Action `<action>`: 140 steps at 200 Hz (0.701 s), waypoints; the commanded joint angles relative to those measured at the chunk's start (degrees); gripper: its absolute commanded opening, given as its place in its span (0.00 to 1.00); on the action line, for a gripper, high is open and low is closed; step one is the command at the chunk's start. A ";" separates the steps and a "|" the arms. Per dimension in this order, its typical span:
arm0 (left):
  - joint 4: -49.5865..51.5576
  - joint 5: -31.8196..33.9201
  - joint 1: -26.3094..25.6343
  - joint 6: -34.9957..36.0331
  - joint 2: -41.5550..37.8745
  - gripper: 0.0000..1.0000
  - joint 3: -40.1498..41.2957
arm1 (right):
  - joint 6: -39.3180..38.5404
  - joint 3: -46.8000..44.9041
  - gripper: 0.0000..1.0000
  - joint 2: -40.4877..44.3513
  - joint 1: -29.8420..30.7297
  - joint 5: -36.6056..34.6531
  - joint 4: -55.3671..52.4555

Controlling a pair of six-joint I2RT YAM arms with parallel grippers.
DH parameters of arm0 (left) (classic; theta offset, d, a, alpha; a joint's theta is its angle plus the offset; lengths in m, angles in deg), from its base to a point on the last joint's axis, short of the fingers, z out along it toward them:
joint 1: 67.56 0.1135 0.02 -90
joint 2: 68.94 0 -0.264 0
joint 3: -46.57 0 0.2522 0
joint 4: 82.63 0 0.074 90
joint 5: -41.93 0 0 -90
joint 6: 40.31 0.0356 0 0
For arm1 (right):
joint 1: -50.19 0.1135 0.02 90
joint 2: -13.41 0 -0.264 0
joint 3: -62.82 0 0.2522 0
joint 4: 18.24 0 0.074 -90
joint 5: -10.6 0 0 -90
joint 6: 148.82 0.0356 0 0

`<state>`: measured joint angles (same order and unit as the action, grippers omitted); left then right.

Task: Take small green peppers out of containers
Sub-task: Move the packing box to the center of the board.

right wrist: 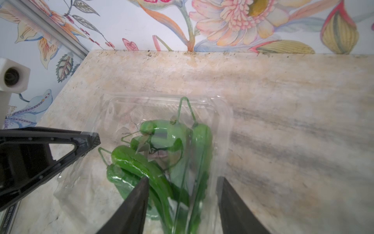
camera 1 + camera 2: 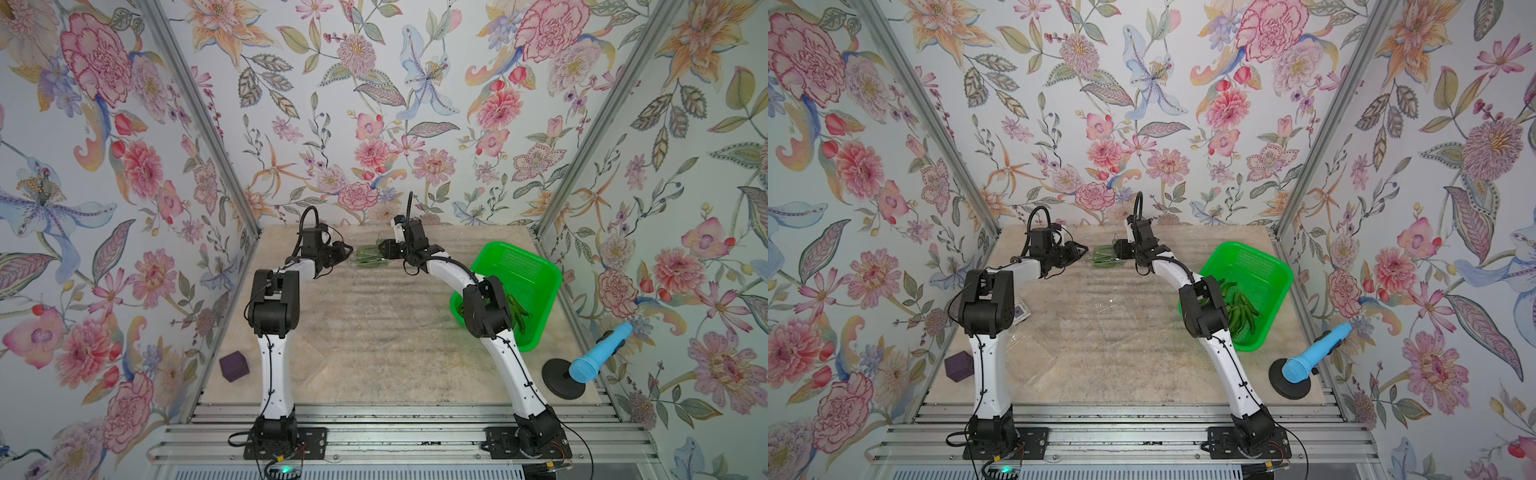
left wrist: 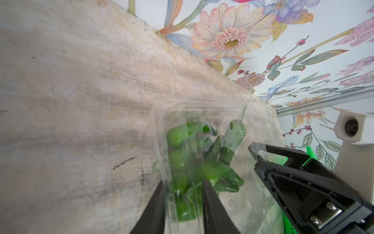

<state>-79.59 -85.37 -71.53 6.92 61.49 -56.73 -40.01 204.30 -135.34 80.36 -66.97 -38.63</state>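
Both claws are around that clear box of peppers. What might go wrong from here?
The box looks flimsy, so the left claw and right claw straddling its walls may crush it or bruise the peppers inside. It sits far from the basket; if it slips or tips on the way, peppers may scatter over the table.

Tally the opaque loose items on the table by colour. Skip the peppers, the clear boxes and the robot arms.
Green basket: 1
Purple cube: 1
Blue microphone: 1
Black stand: 1
White item: 1
Total: 5
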 commanded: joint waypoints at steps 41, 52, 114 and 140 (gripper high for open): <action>3.08 1.13 1.33 3.48 -10.60 0.31 15.74 | -1.64 -17.03 0.54 13.19 2.05 6.30 0.52; 2.67 0.74 1.32 3.57 -12.47 0.31 18.72 | -1.86 -22.19 0.54 16.44 2.56 6.61 2.32; 4.50 5.79 2.39 4.47 -22.59 0.38 29.33 | -1.87 -40.40 0.67 28.39 3.69 8.24 5.93; 5.52 8.22 3.69 4.26 -24.14 0.41 28.17 | -3.53 -41.22 0.70 29.84 2.90 7.27 6.08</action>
<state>-77.86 -82.07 -69.65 9.46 39.39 -28.60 -41.54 164.13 -107.97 84.10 -59.01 -34.20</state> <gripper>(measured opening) 0.402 0.688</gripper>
